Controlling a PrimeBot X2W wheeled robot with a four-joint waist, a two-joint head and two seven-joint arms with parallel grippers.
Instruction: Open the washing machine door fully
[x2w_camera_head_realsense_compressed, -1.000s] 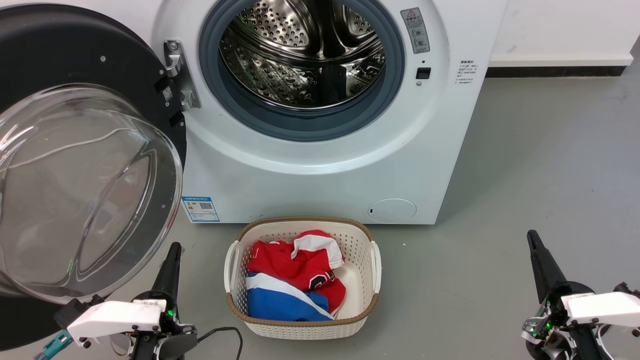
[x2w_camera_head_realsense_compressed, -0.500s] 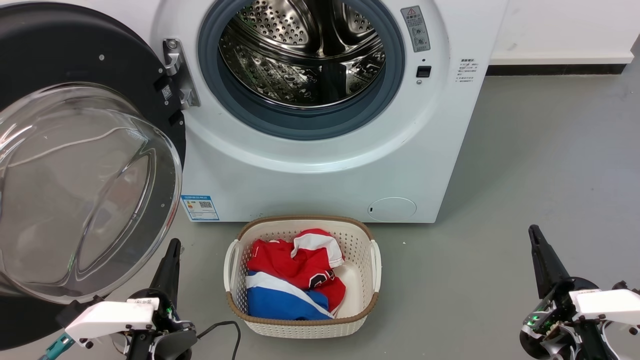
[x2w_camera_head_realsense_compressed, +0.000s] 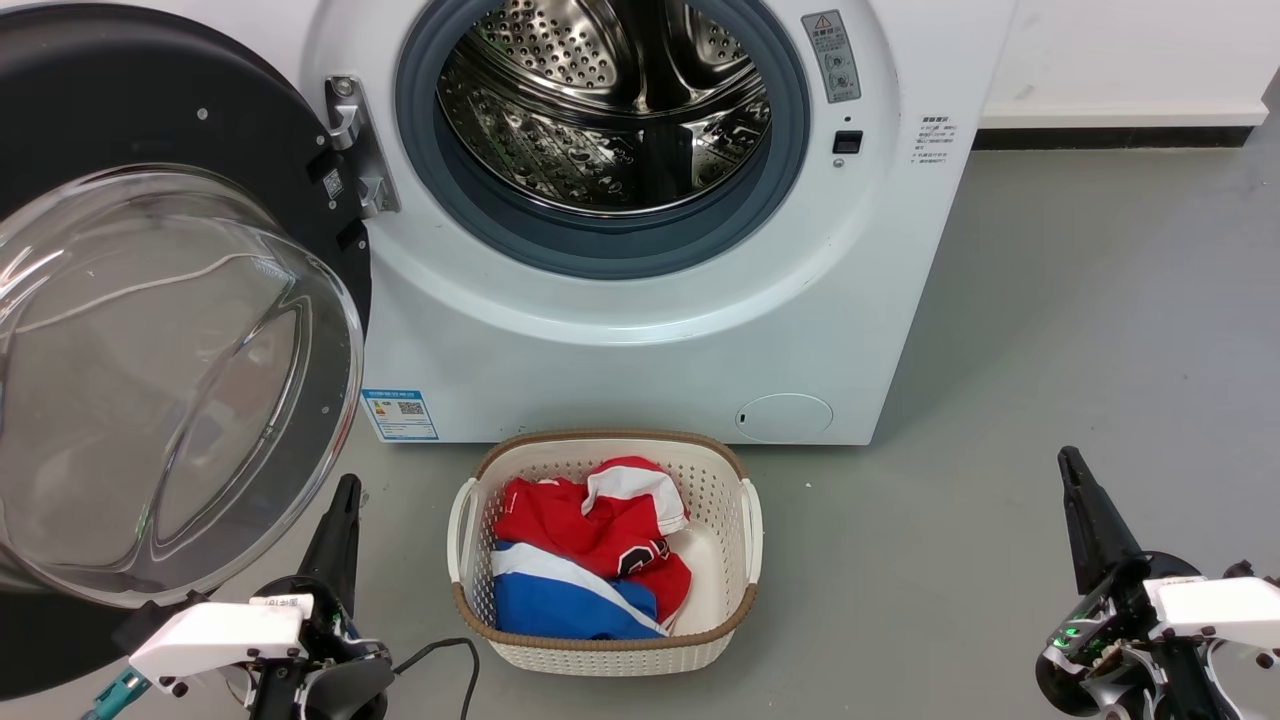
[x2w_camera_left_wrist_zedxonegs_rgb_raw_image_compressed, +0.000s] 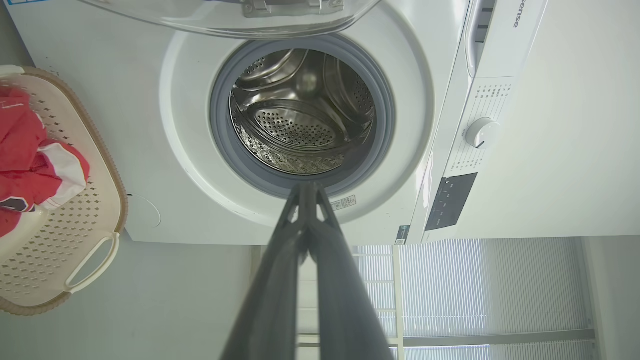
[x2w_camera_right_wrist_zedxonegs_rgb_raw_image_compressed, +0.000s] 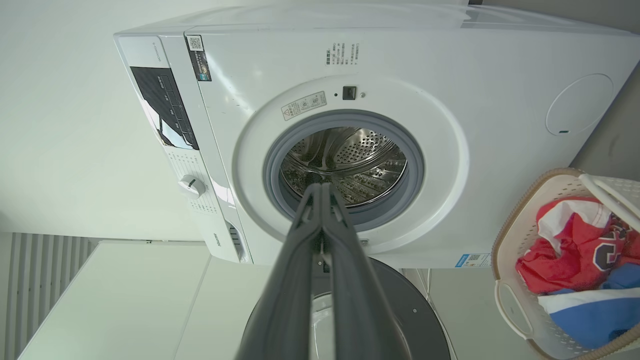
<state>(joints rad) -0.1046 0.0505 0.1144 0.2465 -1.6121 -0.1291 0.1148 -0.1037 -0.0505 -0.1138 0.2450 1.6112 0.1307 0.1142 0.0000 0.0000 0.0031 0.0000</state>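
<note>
The washing machine door (x2w_camera_head_realsense_compressed: 130, 110) stands swung wide open at the left of the head view, its black ring and clear bulging glass bowl (x2w_camera_head_realsense_compressed: 170, 380) facing me. The white machine (x2w_camera_head_realsense_compressed: 640, 340) shows its steel drum (x2w_camera_head_realsense_compressed: 610, 100) uncovered. My left gripper (x2w_camera_head_realsense_compressed: 347, 487) is shut and empty, low on the floor just below the bowl's rim, not touching it. My right gripper (x2w_camera_head_realsense_compressed: 1068, 460) is shut and empty at the lower right, far from the door. In the wrist views, both the left gripper (x2w_camera_left_wrist_zedxonegs_rgb_raw_image_compressed: 307, 186) and the right gripper (x2w_camera_right_wrist_zedxonegs_rgb_raw_image_compressed: 320, 186) point at the drum opening; the door (x2w_camera_right_wrist_zedxonegs_rgb_raw_image_compressed: 400, 310) shows beneath the right fingers.
A cream laundry basket (x2w_camera_head_realsense_compressed: 740, 540) holding red, white and blue clothes (x2w_camera_head_realsense_compressed: 590, 550) stands on the grey floor (x2w_camera_head_realsense_compressed: 1050, 330) in front of the machine, between my grippers. A black cable (x2w_camera_head_realsense_compressed: 440, 665) lies by the left arm. A white wall with a dark skirting runs behind.
Both grippers have shifted very slightly: the left a little higher, the right a little sideways. The door and basket have stayed where they were.
</note>
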